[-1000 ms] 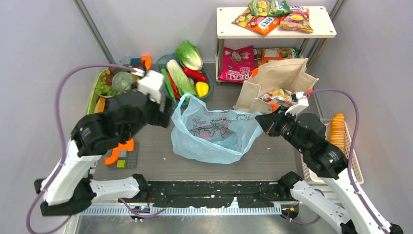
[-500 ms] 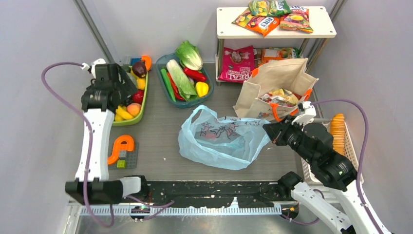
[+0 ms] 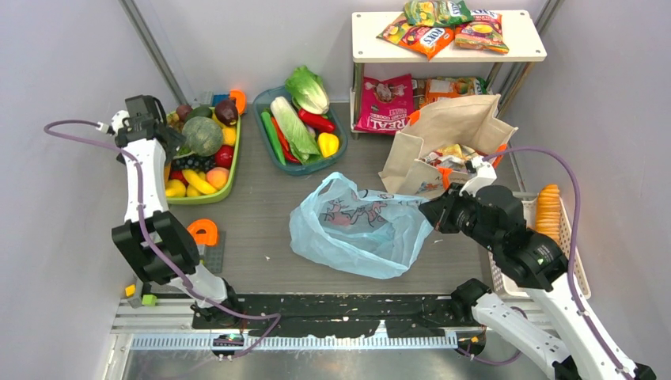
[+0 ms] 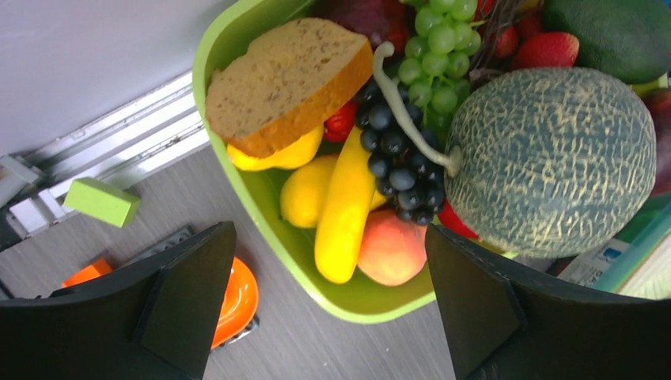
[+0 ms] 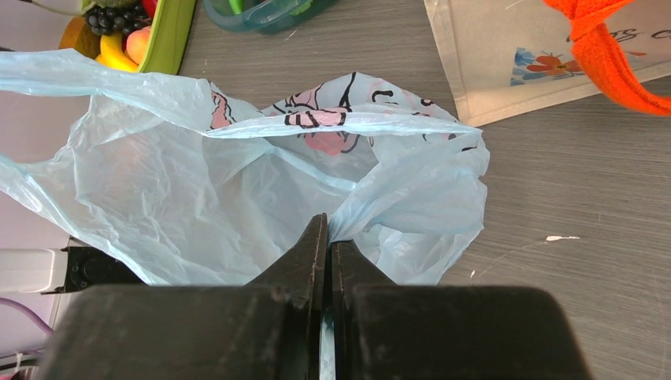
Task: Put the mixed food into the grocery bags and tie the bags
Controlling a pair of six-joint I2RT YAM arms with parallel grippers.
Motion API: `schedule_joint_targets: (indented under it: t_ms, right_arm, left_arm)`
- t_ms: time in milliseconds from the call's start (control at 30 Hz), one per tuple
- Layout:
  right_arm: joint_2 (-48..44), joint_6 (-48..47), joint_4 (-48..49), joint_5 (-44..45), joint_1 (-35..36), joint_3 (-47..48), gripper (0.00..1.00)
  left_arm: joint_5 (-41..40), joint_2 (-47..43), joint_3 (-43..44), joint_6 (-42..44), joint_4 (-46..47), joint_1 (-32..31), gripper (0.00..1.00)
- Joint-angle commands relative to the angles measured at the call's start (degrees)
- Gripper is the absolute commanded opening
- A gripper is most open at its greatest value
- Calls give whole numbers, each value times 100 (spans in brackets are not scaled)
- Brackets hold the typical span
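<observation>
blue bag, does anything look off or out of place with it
The blue bag lies slumped on the table, its mouth sagging; only the right gripper pinches one edge. No tear or spill shows.

Fingers (image 5: pixel 312 255) tight on blue plastic bag (image 5: pixel 198 198)

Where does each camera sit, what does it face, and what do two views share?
Top external: high behind the robot, looking down on the table; left arm and right arm show.
Left wrist: above the green tray, looking down at the melon; open left hand frames it.
Right wrist: low, facing the blue bag; right hand shut on its edge.
Shared: the melon, in top external and left wrist.
</observation>
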Motion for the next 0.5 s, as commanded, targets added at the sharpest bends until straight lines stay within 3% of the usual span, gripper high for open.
schedule_joint_targets:
  t_ms: [0, 100, 367, 467]
  right_arm:
    - [167, 25, -40, -125, -30, 440, 5]
    - [197, 65, -56, -108, -25, 556, 5]
    - [-68, 300, 208, -2, -27, 313, 5]
    - [-56, 434, 290, 34, -28, 273, 5]
  left_arm:
    - [-364, 452, 404, -17, 677, 10, 91]
    - [-294, 855, 617, 135, 1009, 10, 86]
    - [-814, 1746, 1034, 850, 1615, 10, 83]
    - [-713, 2028, 1030, 942, 1980, 14, 73]
